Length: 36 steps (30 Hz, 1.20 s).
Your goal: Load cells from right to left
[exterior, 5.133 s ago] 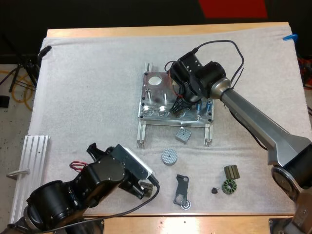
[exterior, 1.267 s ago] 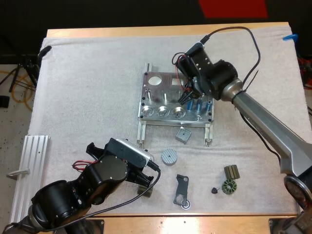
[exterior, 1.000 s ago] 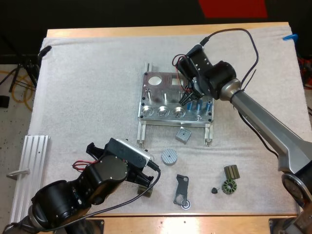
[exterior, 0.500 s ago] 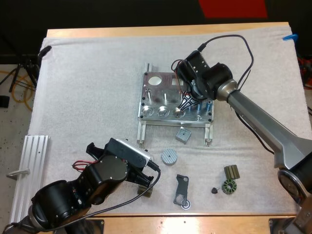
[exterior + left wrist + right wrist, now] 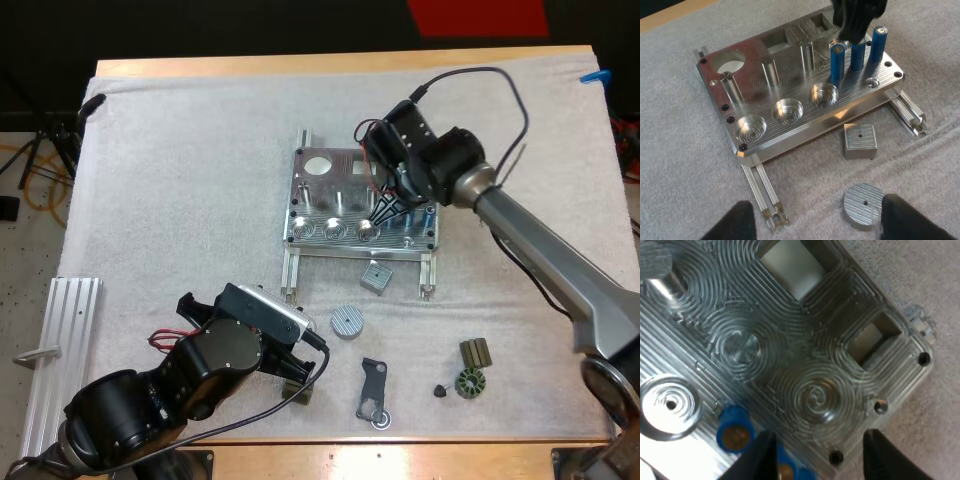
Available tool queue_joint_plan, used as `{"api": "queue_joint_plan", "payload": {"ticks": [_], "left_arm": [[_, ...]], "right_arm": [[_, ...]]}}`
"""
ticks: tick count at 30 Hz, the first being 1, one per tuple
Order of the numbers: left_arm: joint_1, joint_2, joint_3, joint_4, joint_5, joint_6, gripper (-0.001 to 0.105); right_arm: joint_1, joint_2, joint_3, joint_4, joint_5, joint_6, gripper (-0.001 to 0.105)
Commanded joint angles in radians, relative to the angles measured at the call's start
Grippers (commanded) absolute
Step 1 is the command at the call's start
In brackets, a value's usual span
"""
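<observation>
Our right gripper (image 5: 386, 210): fingers apart, above three blue cells (image 5: 838, 62) upright in the metal fixture (image 5: 320, 195).
Our left gripper (image 5: 812, 222): fingers apart, empty, near the ribbed disc (image 5: 863, 205).

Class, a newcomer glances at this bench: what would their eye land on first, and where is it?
The shiny metal fixture in the middle of the mat stands out first, with three bright blue cells standing upright in a row at its right end. The right gripper hangs right over those cells, while the left gripper sits at the mat's near edge.
</observation>
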Motion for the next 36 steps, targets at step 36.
{"api": "queue_joint_plan", "payload": {"ticks": [36], "left_arm": [[-0.002, -0.007, -0.068, -0.009, -0.336, 0.286, 0.054]], "right_arm": [[-0.436, -0.784, 0.4, 0.008, 0.03, 0.34, 0.04]]}}
